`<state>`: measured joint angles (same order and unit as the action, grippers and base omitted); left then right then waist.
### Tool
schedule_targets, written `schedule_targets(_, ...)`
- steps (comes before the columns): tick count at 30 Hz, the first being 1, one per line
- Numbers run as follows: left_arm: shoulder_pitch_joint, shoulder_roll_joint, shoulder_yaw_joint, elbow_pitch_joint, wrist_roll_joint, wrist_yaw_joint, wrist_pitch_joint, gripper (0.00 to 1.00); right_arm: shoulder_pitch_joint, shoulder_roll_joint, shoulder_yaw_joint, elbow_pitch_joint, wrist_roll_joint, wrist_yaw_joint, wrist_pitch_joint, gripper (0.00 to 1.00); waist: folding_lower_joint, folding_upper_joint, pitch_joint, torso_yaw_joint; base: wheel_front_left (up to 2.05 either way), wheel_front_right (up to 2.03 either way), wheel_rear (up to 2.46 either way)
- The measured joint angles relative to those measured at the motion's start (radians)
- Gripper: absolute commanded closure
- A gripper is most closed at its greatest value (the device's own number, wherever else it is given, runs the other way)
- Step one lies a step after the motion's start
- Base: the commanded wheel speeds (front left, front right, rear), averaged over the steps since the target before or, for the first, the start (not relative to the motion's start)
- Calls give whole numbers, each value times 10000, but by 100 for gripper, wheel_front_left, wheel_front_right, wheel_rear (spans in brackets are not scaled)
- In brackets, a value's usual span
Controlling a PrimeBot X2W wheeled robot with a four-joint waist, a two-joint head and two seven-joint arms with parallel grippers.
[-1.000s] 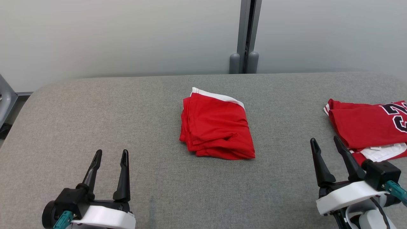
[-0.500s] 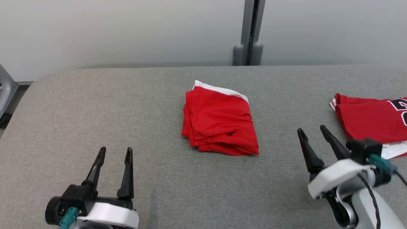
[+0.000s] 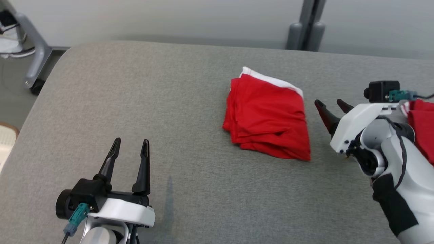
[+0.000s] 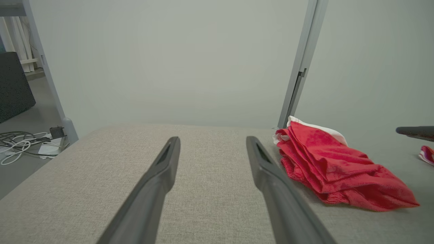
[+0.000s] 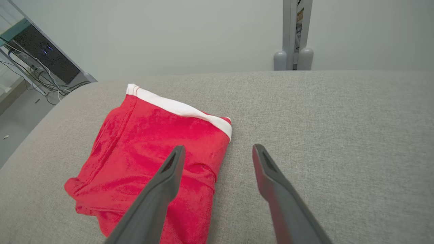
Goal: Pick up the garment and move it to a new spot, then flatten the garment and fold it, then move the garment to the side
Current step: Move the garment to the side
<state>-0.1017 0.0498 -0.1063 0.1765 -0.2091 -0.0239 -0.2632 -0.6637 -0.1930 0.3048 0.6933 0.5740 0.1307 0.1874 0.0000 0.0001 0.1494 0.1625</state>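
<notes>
1. Head view: the folded red garment (image 3: 268, 117), with a white band along its far edge, lies near the middle of the grey worktop (image 3: 152, 78) as a compact stack. The folding looks done, so the step in hand is probably carrying it to the side.
2. The right hand (image 3: 328, 101) is just beside the stack's right edge, fingers spread wide and holding nothing. In the right wrist view one finger lies over red cloth and the other over bare worktop, but the jaws do not yet straddle that edge. Whether a tip touches the cloth I cannot tell.
3. The left hand (image 3: 131, 140) rests well apart at the near left, equally wide and empty.
4. Come in low, so that one finger slides beneath every layer and not just under the top fold, then close through the whole thickness.
5. The loose layered edges on the stack's left and near sides look ready to fan out. Lift only a little and travel slowly, or bring the left hand in for support.
6. A second red garment (image 3: 422, 125) lies at the right, partly behind the right arm. Choose a landing spot clear of it.
</notes>
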Motion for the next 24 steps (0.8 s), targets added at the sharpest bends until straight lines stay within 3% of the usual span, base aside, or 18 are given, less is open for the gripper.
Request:
schedule_targets(10, -331, -2, -322, 44, -313, 117, 0, 0, -1722, -84, 27, 3244, 1191, 0, 1616, 0, 0, 0, 823, 1267, 0, 0, 0)
schedule_targets(18, -353, -2, -366, 59, -393, 161, 0, 0, -1966, 29, 161, 3875, 1812, 0, 2293, 0, 0, 0, 943, 1616, 0, 0, 0)
schedule_targets(19, -354, -4, -357, 69, -393, 159, 0, 0, -1968, 38, 199, 3871, 1864, 0, 2295, 62, 0, 0, 935, 1611, 0, 0, 0)
schedule_targets(20, -356, -6, -351, 79, -393, 159, 0, 0, -1968, 56, 232, 3837, 1941, 0, 2205, 100, 0, 0, 927, 1602, 0, 0, 0)
schedule_targets(24, -403, -6, -339, 102, -391, 159, 0, 0, -1911, 81, 447, 3747, 2027, 0, 1685, 100, 0, 0, 861, 1499, 0, 0, 0)
